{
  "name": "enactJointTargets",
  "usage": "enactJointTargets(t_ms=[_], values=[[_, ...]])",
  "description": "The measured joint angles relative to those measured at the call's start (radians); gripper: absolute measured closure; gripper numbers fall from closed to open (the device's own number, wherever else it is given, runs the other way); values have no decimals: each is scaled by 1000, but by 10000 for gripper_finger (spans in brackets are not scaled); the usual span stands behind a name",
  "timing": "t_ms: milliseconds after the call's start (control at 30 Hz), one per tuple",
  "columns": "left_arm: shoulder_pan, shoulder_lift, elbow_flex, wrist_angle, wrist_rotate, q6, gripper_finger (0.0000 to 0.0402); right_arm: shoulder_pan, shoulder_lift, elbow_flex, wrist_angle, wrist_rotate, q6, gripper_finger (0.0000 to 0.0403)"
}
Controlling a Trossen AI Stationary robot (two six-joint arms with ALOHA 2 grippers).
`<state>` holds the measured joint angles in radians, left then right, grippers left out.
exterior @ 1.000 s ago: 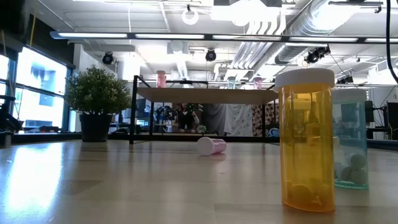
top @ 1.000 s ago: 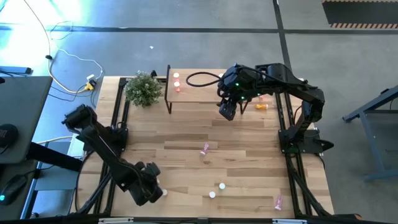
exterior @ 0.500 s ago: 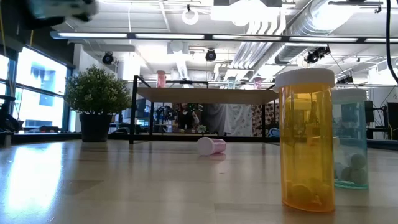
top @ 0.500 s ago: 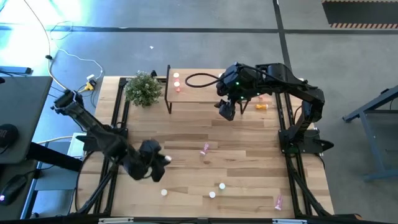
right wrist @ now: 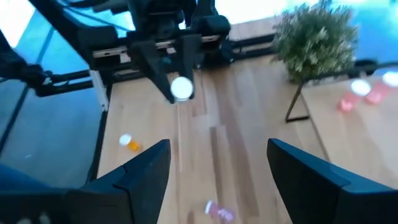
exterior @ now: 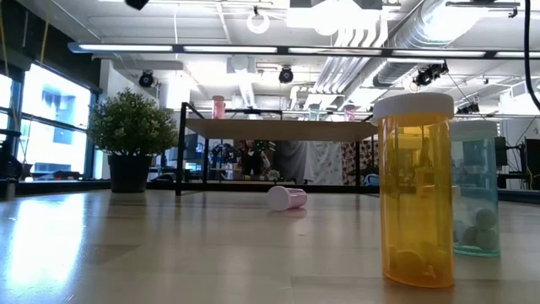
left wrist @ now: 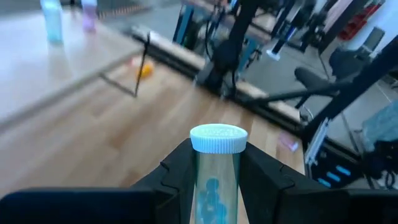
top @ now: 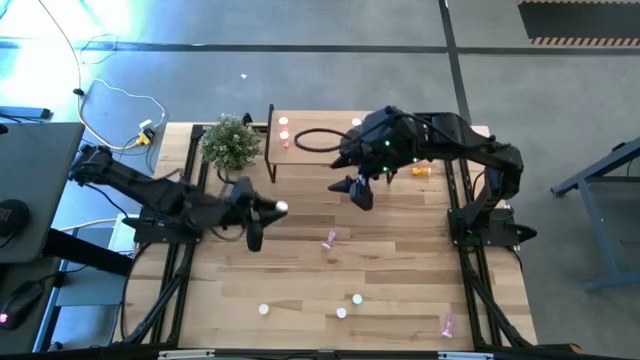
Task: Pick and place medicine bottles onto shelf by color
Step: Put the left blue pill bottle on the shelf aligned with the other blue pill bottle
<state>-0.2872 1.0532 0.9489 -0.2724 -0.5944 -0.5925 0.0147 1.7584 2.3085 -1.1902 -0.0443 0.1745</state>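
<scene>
While a few pink bottles [top: 285,135] already stand on the shelf [top: 320,148] in the high view, sorting looks barely begun: several bottles lie scattered on the plank worktop [top: 400,250], one pink bottle [top: 330,238] mid-table. The left gripper [top: 262,212] hangs above the worktop's left side; the right gripper [top: 357,188] sits just off the shelf's front edge.

Low view: a translucent amber cylinder [exterior: 414,190] with a ribbed white cap stands close.

Left wrist view: fingers [left wrist: 177,171] clamp a pale blue-green bottle [left wrist: 216,165].

Right wrist view: fingers [right wrist: 146,168] spread wide, empty.
</scene>
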Motion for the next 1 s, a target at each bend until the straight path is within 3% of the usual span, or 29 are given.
enactJointTargets(t_ms=[233, 567, 1000], values=[[101, -83, 0, 48, 74, 164, 309, 93, 23, 0, -6, 206, -19, 144], [180, -163, 0, 65, 150, 280, 309, 133, 132, 0, -16, 249, 29, 144], [228, -233, 0, 61, 165, 339, 309, 133, 220, 0, -23, 303, 28, 144]])
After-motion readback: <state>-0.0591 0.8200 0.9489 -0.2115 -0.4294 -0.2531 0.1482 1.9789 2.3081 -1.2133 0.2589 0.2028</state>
